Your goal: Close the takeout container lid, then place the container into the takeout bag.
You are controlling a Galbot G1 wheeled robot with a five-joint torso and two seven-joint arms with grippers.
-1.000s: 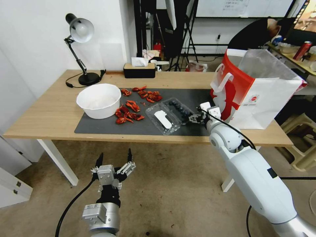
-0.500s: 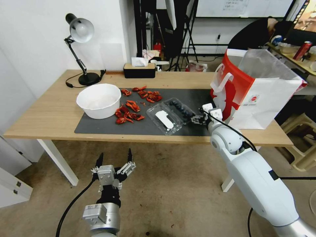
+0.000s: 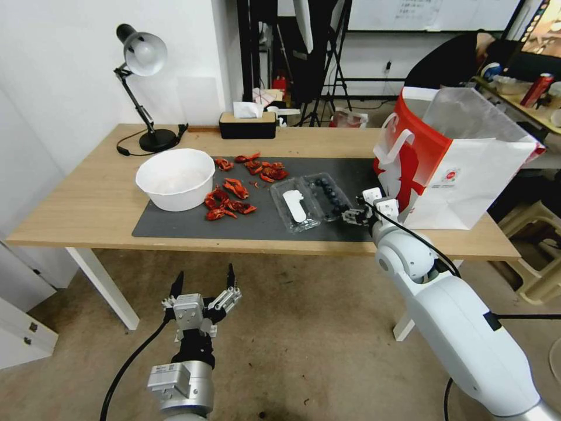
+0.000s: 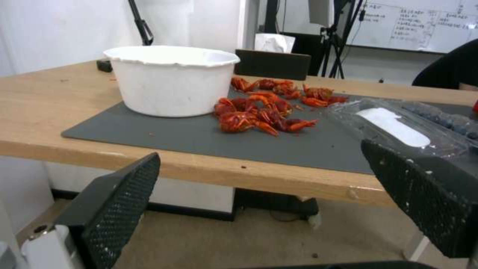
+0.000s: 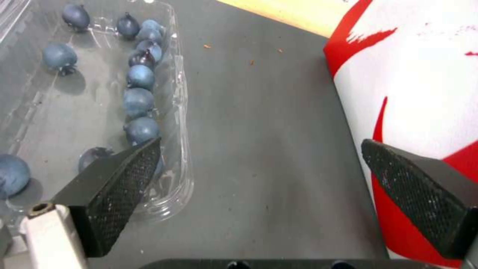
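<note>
Container (image 3: pixel 312 202) open flat, lid (image 3: pixel 294 206) on far side | R pincer (image 3: pixel 357 216) agape beside berry-side edge, nearer | L pincer (image 3: pixel 203 282) agape, parked above tabletop (image 3: pixel 87 199) height

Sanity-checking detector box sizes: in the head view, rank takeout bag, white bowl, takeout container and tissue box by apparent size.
1. takeout bag
2. white bowl and takeout container, lid open flat: footprints look alike, not ranked
3. tissue box, though it sits farther back, so it may look smaller than it is

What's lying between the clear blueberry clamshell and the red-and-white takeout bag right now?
Only bare dark grey mat, seen from the right wrist, separates the clear plastic blueberry clamshell and the red-and-white takeout bag; the open right pincer straddles that strip.
</note>
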